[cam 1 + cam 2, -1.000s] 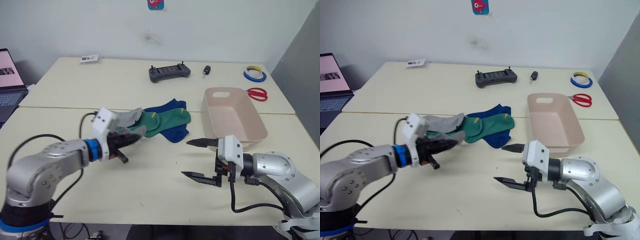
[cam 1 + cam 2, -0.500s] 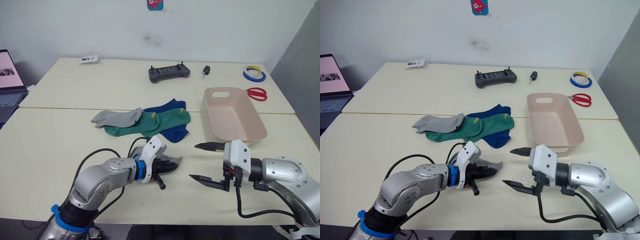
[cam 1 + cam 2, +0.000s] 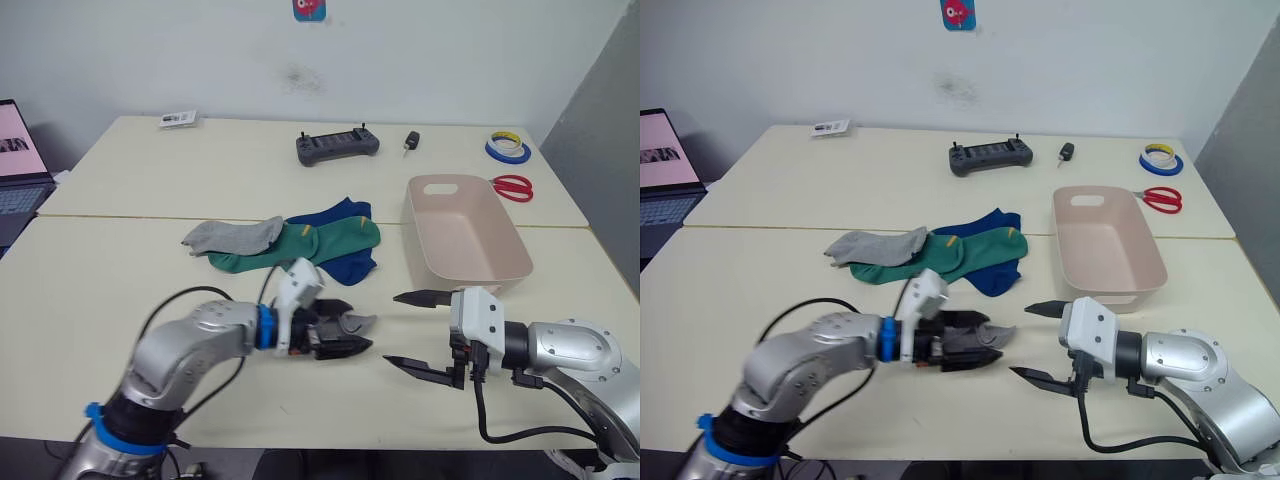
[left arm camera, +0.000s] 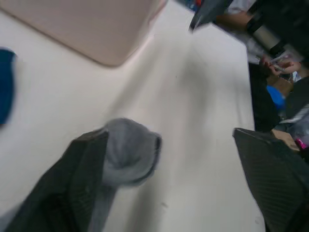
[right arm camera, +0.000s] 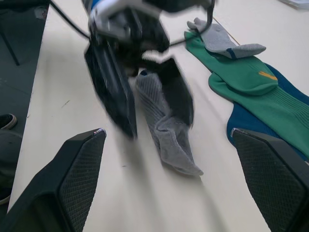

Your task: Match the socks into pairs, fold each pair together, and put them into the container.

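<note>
A grey sock lies on the table between the spread fingers of my left gripper, which is open at the front centre. The left wrist view has the same sock beside one finger. My right gripper is open and empty just to the right, its tips pointing at the left gripper. Behind them a second grey sock, green socks and blue socks lie overlapped. The beige-pink container stands at the right and looks empty.
A black controller, a small black item, tape rolls and red scissors lie on the far table. A laptop stands at the left edge, and a card lies at the back left.
My left gripper brought a grey sock from the pile to the front centre, then spread its fingers off it. The right gripper shifted slightly right and stayed open.
</note>
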`<state>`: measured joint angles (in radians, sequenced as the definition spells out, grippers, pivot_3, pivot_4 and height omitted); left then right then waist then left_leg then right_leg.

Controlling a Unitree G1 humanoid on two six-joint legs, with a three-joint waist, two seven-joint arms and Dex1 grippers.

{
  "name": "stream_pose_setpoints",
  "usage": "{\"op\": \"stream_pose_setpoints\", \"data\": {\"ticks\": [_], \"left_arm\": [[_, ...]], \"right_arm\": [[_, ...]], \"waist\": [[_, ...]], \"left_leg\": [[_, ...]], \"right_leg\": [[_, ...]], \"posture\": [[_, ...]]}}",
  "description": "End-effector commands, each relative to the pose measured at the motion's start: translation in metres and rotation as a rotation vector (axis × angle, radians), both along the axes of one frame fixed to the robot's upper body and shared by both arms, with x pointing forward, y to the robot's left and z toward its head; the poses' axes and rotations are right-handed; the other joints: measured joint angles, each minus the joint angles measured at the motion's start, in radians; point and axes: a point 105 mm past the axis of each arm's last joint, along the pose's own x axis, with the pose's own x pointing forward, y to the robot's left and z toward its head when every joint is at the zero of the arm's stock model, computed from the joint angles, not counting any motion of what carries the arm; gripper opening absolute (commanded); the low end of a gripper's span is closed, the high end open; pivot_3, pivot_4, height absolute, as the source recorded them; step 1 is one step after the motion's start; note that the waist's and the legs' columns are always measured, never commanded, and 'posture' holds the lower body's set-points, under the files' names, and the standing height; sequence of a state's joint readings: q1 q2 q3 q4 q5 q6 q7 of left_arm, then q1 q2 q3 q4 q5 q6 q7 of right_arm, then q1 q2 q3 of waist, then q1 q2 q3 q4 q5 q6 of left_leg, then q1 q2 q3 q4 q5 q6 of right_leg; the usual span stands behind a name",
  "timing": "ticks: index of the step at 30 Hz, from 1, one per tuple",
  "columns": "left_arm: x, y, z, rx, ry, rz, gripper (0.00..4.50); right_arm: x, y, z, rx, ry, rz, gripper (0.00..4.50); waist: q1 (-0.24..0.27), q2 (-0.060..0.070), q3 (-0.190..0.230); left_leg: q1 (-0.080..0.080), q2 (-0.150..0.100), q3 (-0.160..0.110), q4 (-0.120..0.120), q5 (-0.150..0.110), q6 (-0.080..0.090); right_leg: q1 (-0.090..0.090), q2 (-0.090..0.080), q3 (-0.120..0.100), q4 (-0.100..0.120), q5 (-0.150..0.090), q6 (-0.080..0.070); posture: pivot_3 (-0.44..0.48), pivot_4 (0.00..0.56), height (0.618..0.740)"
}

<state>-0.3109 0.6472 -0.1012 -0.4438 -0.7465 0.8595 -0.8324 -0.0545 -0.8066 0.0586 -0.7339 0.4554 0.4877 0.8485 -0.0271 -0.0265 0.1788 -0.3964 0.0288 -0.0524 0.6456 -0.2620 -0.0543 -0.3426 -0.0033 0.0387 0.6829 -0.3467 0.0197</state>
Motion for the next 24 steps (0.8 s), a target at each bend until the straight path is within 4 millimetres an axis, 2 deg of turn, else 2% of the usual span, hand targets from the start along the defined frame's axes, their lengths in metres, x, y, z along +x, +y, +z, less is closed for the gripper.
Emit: {"op": "stream_pose_setpoints", "data": {"ticks": [1,5,7,13,18,22,24], "left_arm": [[0.007,0.029,0.033,-0.02,-0.206,0.036,4.49],[0.022,0.082,0.027,0.205,-0.379,0.074,4.49],[0.022,0.102,0.017,0.322,-0.447,0.03,4.49],[0.008,0.133,-0.021,0.566,-0.606,-0.276,4.49],[0.023,0.135,-0.035,0.618,-0.696,-0.371,4.49],[0.037,0.12,-0.039,0.599,-0.772,-0.403,4.49],[0.04,0.109,-0.04,0.578,-0.796,-0.436,4.07]], "right_arm": [[-0.003,0.001,0.009,0.011,-0.046,0.013,4.5],[-0.004,0.003,0.008,0.018,-0.042,0.017,4.5],[-0.004,0.004,0.006,0.019,-0.04,0.021,4.5],[-0.004,0.008,0.006,0.022,-0.033,0.042,4.5],[-0.006,0.01,0.006,0.023,-0.025,0.06,4.5],[-0.007,0.01,0.006,0.023,-0.024,0.057,4.5],[-0.008,0.01,0.007,0.023,-0.022,0.056,4.5]], "waist": [[0.001,0.0,0.0],[0.001,0.0,0.0],[0.001,0.001,0.0],[0.003,0.001,0.001],[0.01,0.001,0.001],[0.009,0.001,0.001],[0.008,0.001,0.001]], "left_leg": [[0.0,0.0,0.0,0.0,0.0,0.0],[0.0,-0.001,0.001,0.0,0.0,0.0],[0.0,0.0,0.001,0.0,-0.001,0.002],[0.0,0.0,0.002,0.0,-0.001,0.002],[-0.002,-0.001,0.0,0.0,-0.001,0.003],[-0.002,-0.001,0.001,0.0,-0.002,0.003],[-0.002,-0.001,0.002,0.0,-0.002,0.003]], "right_leg": [[0.0,0.0,0.0,0.0,0.0,0.0],[0.0,0.0,0.0,-0.001,0.0,0.0],[0.0,0.0,0.0,-0.001,0.0,0.0],[-0.001,-0.001,0.0,-0.001,0.0,0.0],[-0.002,-0.001,-0.002,0.0,0.0,-0.001],[-0.002,0.001,-0.001,0.0,0.001,0.0],[-0.002,0.001,-0.001,0.0,0.001,0.0]], "posture": [[0.0,0.15,0.74],[0.0,0.15,0.74],[0.0,0.15,0.74],[0.0,0.15,0.74],[0.0,0.15,0.74],[0.0,0.15,0.74],[0.0,0.15,0.74]]}}
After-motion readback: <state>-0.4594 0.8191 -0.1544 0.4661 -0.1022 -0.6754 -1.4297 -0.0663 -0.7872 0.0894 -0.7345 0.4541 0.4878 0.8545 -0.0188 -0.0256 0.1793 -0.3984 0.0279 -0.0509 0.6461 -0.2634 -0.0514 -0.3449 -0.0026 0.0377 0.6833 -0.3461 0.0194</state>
